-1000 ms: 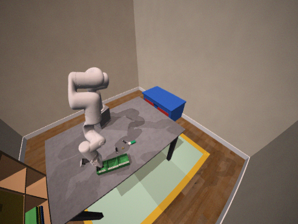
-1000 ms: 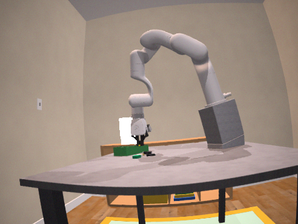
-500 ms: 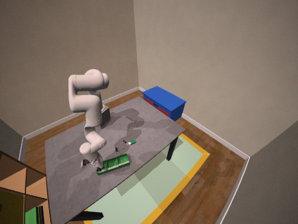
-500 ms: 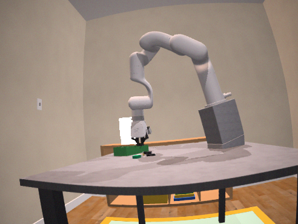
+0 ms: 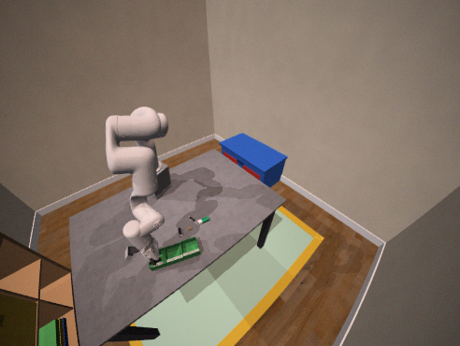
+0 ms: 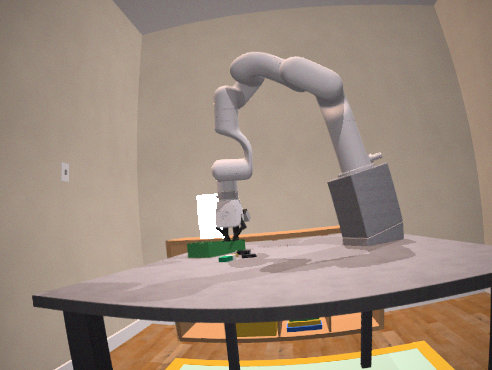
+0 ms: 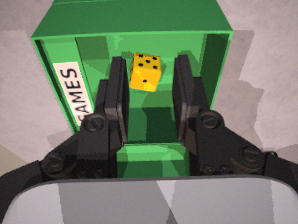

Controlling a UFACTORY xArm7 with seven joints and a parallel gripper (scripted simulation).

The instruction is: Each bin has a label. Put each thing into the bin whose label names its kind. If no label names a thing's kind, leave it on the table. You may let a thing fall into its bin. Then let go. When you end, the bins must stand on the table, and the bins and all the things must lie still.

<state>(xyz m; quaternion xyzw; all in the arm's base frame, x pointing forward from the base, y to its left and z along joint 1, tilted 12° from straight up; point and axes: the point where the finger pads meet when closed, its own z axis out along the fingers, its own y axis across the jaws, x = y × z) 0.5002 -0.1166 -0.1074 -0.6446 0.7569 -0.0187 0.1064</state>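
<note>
Top: arm (image 5: 136,161) left of centre, gripper (image 5: 154,263) down at the left end of the green bin row (image 5: 198,252) (image 6: 202,250) (image 7: 132,35), lower left of centre. White label strips on the row, too small to read. Near the middle of the frame, on the table (image 5: 107,281) (image 6: 165,290): green-and-white piece (image 5: 205,220), black piece (image 5: 179,232), small yellowish bit (image 5: 189,228), dark piece (image 5: 192,219). Blue chest (image 5: 254,151) right of centre, beyond the table. Finger state can't be told at this size.

Exterior: gripper (image 6: 231,239) points down at the bins, left of centre; fingertips look at rim height or just above. Green piece (image 6: 226,258) and dark bits (image 6: 246,254) lie on the table just in front of the bins. No readable text on the bins here.

Wrist: gripper (image 7: 150,74) fingers apart, not clamped on anything. Yellow die (image 7: 145,72) upper centre, inside the bin outline, in the gap as seen from here, visible space either side. Black pips: five on the upper face, one on the face below. White label (image 7: 73,92) at left, text runs sideways: "GAMES", G partly hidden by the left-hand finger in the frame. Can't tell if the die touches the bin floor.

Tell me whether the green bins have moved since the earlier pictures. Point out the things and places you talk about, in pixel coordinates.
No, no shift that I can see: in the top view, the green bins (image 5: 187,256) (image 6: 205,250) (image 7: 140,17) keep their place against the table's (image 5: 248,196) (image 6: 150,290) (image 7: 15,75) near edge.
</note>
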